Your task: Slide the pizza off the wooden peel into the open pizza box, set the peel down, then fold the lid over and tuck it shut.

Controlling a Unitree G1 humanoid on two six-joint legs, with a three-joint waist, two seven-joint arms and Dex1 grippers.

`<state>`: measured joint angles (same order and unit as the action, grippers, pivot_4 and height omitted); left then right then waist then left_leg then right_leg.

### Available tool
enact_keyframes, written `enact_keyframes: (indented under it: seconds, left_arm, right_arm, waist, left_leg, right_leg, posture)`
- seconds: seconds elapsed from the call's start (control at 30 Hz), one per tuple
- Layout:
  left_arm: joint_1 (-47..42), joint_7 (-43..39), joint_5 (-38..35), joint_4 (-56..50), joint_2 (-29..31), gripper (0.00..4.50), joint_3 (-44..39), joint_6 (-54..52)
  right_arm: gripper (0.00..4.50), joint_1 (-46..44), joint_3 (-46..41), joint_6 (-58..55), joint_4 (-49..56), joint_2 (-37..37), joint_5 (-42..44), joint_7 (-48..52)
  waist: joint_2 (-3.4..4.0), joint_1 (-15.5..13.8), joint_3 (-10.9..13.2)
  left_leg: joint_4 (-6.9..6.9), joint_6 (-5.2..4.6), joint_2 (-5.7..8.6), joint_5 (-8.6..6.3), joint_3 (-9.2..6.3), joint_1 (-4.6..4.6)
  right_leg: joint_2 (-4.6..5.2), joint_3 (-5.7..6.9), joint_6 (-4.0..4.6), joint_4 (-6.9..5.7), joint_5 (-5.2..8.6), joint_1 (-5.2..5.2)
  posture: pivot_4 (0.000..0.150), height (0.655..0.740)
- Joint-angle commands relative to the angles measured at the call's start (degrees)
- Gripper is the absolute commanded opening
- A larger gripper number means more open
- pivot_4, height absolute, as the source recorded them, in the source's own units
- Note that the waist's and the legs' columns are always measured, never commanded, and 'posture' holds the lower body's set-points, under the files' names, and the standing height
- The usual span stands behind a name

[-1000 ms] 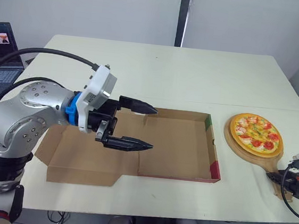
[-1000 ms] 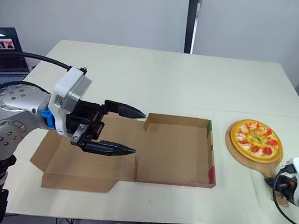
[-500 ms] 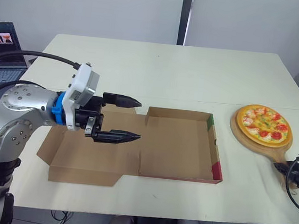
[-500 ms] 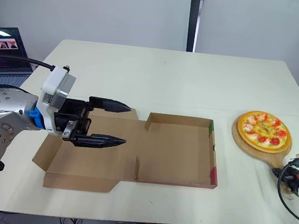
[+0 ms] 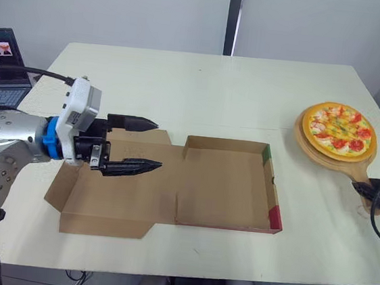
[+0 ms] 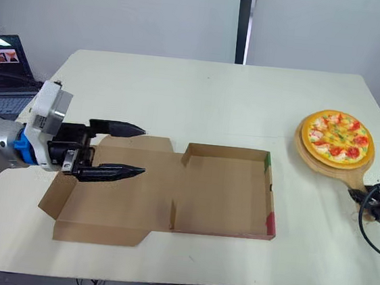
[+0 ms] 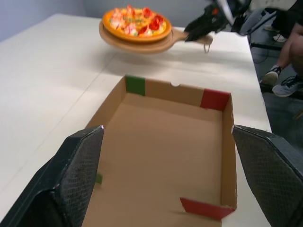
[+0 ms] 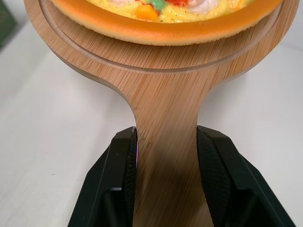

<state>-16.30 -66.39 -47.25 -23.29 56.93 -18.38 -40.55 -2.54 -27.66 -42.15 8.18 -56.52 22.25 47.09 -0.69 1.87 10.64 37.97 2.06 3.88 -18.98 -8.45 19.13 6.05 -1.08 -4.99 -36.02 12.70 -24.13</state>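
Two claws, two different jobs: the right gripper (image 8: 166,142) is clamped on the handle of the wooden peel (image 8: 161,85), one finger on each side of the wood, and the pizza (image 5: 340,124) sits on the round end. Relative to the pizza box (image 5: 270,192), the load is off past the right wall and a bit toward the far side, well apart from the tray. I think it's lifted clear of the table, going by the shadow under it in the left wrist view, but that's hard to call. The peel's long axis runs from the claw away from the robot, so its round end points past the box, not at it. My guess is it needs swinging leftward over the tray. The left gripper (image 5: 157,144) is spread wide and empty, hovering over the box's flat lid (image 5: 115,203).
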Motion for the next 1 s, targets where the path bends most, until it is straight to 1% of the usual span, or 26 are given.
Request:
enact_keyframes:
  seconds: [0.03, 0.13, 0.3, 0.43, 0.53, 0.63, 0.77, 0.83, 1.0]
  left_arm:
    - [2.06, 0.23, -1.54, -2.68, 2.03, 4.5, -3.98, -0.81]
    - [4.29, 0.47, -2.4, -4.12, 2.56, 4.5, -5.44, -1.73]
    - [7.44, 0.26, -3.13, -5.44, 4.05, 4.5, -7.74, -2.5]
    - [8.46, 0.64, -4.47, -6.69, 5.31, 4.5, -9.46, -3.87]
    - [8.73, 1.44, -5.76, -7.89, 5.71, 4.5, -10.15, -4.91]
    - [8.33, 2.5, -7.16, -8.98, 5.82, 4.5, -10.1, -5.91]
    - [8.13, 3.72, -8.86, -10.44, 5.78, 4.5, -9.44, -6.97]
    - [7.65, 4.34, -9.55, -11.02, 5.6, 4.5, -8.46, -7.24]
    - [5.44, 5.42, -10.58, -11.31, 5.32, 4.5, -5.62, -7.52]
  right_arm:
    - [1.55, -3.7, 1.19, 0.09, 5.97, -3.58, 3.15, 3.88]
    - [1.55, -6.6, 5.59, 0.98, 7.15, -5.86, 3.15, 6.92]
    - [1.55, -14.42, 14.3, 4.33, 6.7, -7.42, 1.66, 11.62]
    - [1.55, -20.55, 21.13, 10.12, 4.08, -8.58, -1.92, 15.77]
    - [1.55, -24.05, 23.97, 14.75, 1.34, -9.58, -4.86, 18.38]
    - [1.55, -26.42, 25.67, 18.57, -0.86, -10.36, -7.19, 20.38]
    - [1.55, -27.46, 26.63, 23.32, -2.88, -11.03, -10.09, 21.71]
    - [1.55, -27.77, 26.49, 24.55, -3.52, -11.01, -10.82, 22.05]
    - [1.55, -28.2, 25.4, 26.34, -4.63, -11.27, -12.2, 22.25]
  waist:
    - [0.0, -0.02, 0.01]
    - [-0.01, -0.21, 0.02]
    - [-0.03, -0.22, 0.06]
    - [-0.03, -0.2, 0.07]
    - [-0.04, -0.37, 0.07]
    - [-0.04, -0.42, 0.07]
    - [-0.03, -0.35, 0.07]
    - [-0.04, -0.33, 0.07]
    - [-0.03, -0.3, 0.07]
  left_leg:
    - [0.0, -0.01, -0.02, 0.0, 0.03, 0.01]
    - [0.03, -0.01, -0.05, -0.01, 0.0, 0.05]
    - [0.06, 0.0, -0.06, 0.0, -0.02, 0.12]
    - [0.06, 0.01, -0.12, 0.0, -0.04, 0.23]
    - [0.07, 0.02, -0.24, 0.0, -0.1, 0.34]
    - [0.11, 0.03, -0.23, 0.0, -0.14, 0.51]
    - [0.13, 0.05, -0.25, 0.01, -0.06, 0.75]
    - [0.12, 0.06, -0.25, 0.02, 0.07, 0.85]
    - [0.12, 0.07, -0.38, 0.02, 0.26, 0.86]
  right_leg:
    - [-0.01, 0.01, 0.01, 0.01, 0.0, -0.01]
    - [-0.03, 0.06, 0.01, 0.03, 0.0, 0.0]
    - [-0.03, 0.08, 0.01, 0.04, -0.01, -0.04]
    - [-0.07, 0.12, 0.04, 0.06, -0.02, -0.13]
    - [-0.07, 0.16, 0.06, 0.06, -0.04, -0.22]
    - [-0.06, 0.19, 0.13, 0.08, -0.09, -0.34]
    - [-0.08, 0.18, 0.24, 0.01, -0.17, -0.71]
    - [-0.16, 0.16, 0.38, 0.0, -0.26, -0.9]
    - [-0.28, 0.09, 0.5, 0.0, -0.36, -0.99]
  posture:
    - [0.15, 0.74]
    - [0.15, 0.74]
    - [0.15, 0.74]
    - [0.15, 0.74]
    - [0.15, 0.74]
    - [0.15, 0.74]
    - [0.15, 0.74]
    - [0.15, 0.74]
    - [0.15, 0.74]
